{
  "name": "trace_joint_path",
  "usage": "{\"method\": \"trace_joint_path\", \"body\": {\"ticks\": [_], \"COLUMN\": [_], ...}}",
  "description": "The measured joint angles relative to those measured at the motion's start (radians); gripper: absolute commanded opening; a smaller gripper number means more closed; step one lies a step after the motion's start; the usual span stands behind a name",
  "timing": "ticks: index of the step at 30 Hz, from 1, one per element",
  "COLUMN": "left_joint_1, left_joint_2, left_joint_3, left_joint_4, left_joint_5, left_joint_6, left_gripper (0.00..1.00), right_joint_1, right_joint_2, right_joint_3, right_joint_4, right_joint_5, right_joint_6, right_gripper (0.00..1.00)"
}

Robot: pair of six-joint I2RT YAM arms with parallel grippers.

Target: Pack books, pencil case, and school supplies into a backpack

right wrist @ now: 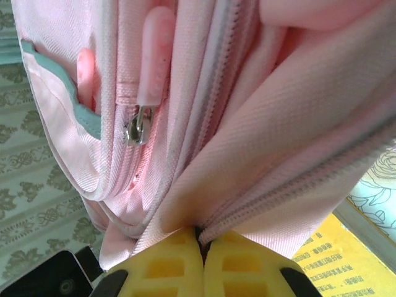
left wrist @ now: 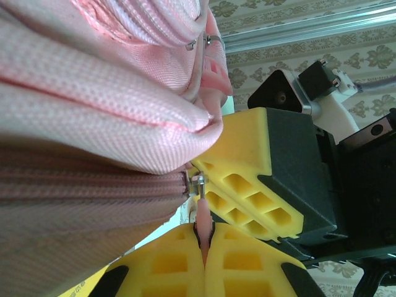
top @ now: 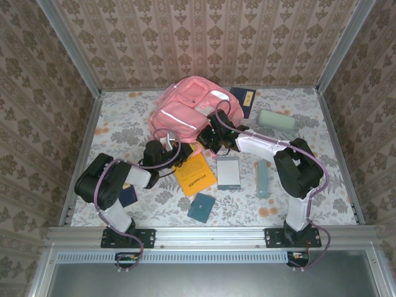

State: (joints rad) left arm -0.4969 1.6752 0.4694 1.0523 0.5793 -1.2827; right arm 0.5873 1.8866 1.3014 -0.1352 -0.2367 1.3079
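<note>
The backpack (top: pixel 189 105) lies right at both grippers' fingertips. The right gripper (right wrist: pixel 199 242) is clamped on a fabric fold (right wrist: pixel 260 148) beside the zip (right wrist: pixel 297 189) and should brace it taut. The left gripper (left wrist: pixel 205 242) pinches the pull tab (left wrist: pixel 202 216), which is best drawn straight along the zip, away from the right fingers.

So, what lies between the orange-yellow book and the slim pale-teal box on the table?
In the top view, the thin grey-white book lies flat between the orange-yellow book and the slim pale-teal box.

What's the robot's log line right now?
left gripper: shut on zipper pull | right gripper: shut on backpack | orange book: unpacked
</note>
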Motion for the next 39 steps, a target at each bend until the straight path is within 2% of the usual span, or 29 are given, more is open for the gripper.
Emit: {"method": "trace_joint_path", "body": {"ticks": [5,13,20,21,23,25,26,31,39], "left_joint_1": [0.026,0.209,0.304,0.31,0.315,0.312,0.307,0.223,0.029], "left_joint_2": [-0.02,-0.109,-0.13,-0.123,-0.093,-0.065,-0.058,-0.054,-0.054], "left_joint_3": [0.001,-0.021,0.05,0.06,0.08,0.088,0.089,0.09,0.09], "left_joint_4": [-0.037,-0.148,-0.299,-0.297,-0.278,-0.26,-0.259,-0.238,-0.199], "left_joint_5": [0.014,0.06,0.116,0.128,0.158,0.162,0.154,0.101,0.046], "left_joint_6": [0.012,0.06,0.139,0.14,0.134,0.127,0.124,0.115,0.078], "left_gripper": [0.0,0.0,0.0,0.0,0.0,0.0,0.0,0.0,0.0], "right_joint_1": [-0.018,-0.151,-0.2,-0.209,-0.228,-0.248,-0.259,-0.235,-0.019], "right_joint_2": [-0.031,-0.108,-0.135,-0.135,-0.136,-0.136,-0.136,-0.183,-0.307], "right_joint_3": [-0.039,-0.109,-0.113,-0.113,-0.113,-0.109,-0.106,-0.1,-0.087], "right_joint_4": [0.005,-0.021,-0.07,-0.074,-0.085,-0.117,-0.133,-0.201,-0.235], "right_joint_5": [-0.007,-0.006,-0.04,-0.045,-0.056,-0.038,-0.029,0.04,0.103], "right_joint_6": [-0.014,-0.076,-0.157,-0.169,-0.2,-0.233,-0.243,-0.285,-0.232], "right_gripper": [0.0,0.0,0.0,0.02,0.3,0.47,0.5,0.52,0.49]}}
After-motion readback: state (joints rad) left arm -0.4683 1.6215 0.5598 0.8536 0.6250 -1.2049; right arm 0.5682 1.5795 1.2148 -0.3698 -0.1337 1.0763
